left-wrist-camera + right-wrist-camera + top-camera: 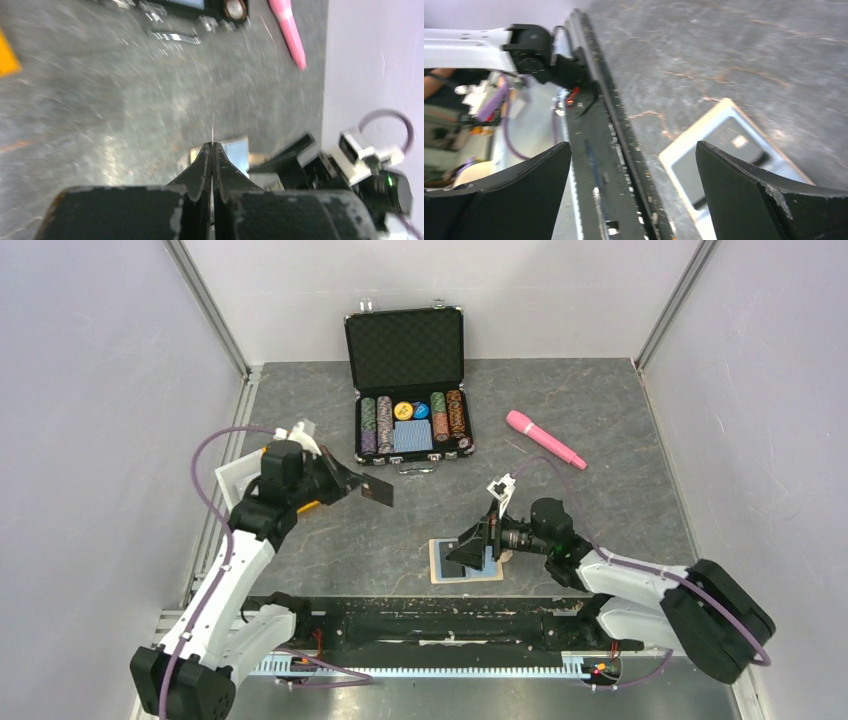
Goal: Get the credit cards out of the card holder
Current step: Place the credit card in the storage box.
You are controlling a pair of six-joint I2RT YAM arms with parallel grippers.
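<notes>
The card holder (465, 562) lies open and flat near the table's front edge, tan-rimmed with blue-grey inner panels. It also shows in the right wrist view (729, 142) and, blurred, in the left wrist view (236, 151). My right gripper (472, 548) hovers just over it with its jaws wide open and empty (634, 192). My left gripper (350, 482) is raised over the left middle of the table, shut on a dark card (378, 493). The left wrist view shows that card edge-on as a thin line (213, 131) between the closed fingers (213, 148).
An open black poker-chip case (408, 390) stands at the back centre. A pink pen-like object (545, 438) lies to its right. A small orange thing (308, 507) lies under the left arm. The black rail (450, 615) runs along the front edge. Grey walls enclose both sides.
</notes>
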